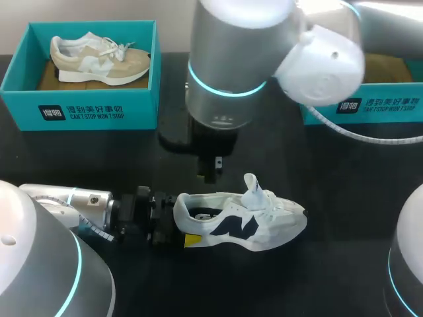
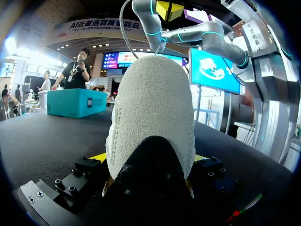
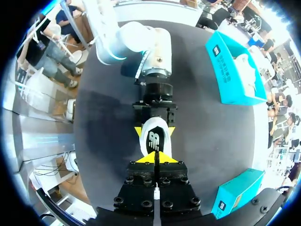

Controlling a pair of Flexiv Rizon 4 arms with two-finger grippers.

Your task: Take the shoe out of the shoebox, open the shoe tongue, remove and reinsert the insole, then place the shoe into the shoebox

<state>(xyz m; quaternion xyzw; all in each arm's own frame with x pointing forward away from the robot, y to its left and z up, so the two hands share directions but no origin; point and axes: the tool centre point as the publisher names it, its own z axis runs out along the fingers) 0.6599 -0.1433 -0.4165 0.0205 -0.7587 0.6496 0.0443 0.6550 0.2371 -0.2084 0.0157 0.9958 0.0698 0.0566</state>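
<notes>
**A:** Where is the shoe [image 1: 244, 221]?

**B:** Out of its box, on the dark counter [image 1: 344, 178] near the middle, and on its sole as far as I can tell. Its long axis runs across the counter, heel toward my left arm and toe toward the right side.

**A:** Who has it?

**B:** The left hand [image 1: 180, 223]. It comes in low at the heel end, and its yellow tips press the heel from both sides, so it is clamped on the shoe.

**A:** And the right hand [image 3: 155, 159]?

**B:** It hangs above the heel opening, pointing down, apart from the shoe. Its two tips are pressed together with nothing between them. In its own view the insole [image 3: 154, 140] lies inside the shoe, right under those tips.

**A:** The tongue [image 1: 252, 186]?

**B:** It stands up at the front of the opening. I judge it open enough, which makes the insole the step in hand.

**A:** What does the next move turn on?

**B:** The shoe lies directly beneath the free hand. I'd say that hand must part its tips and go down into the opening along the shoe's length, while the left one steadies the heel.

**A:** And around it?

**B:** A teal shoebox [image 1: 86, 112] holding a beige shoe [image 1: 99, 61] sits at the far left. Another shoebox [image 1: 370, 105] sits at the far right, partly behind the right arm. Both are well apart from the shoe.
</notes>
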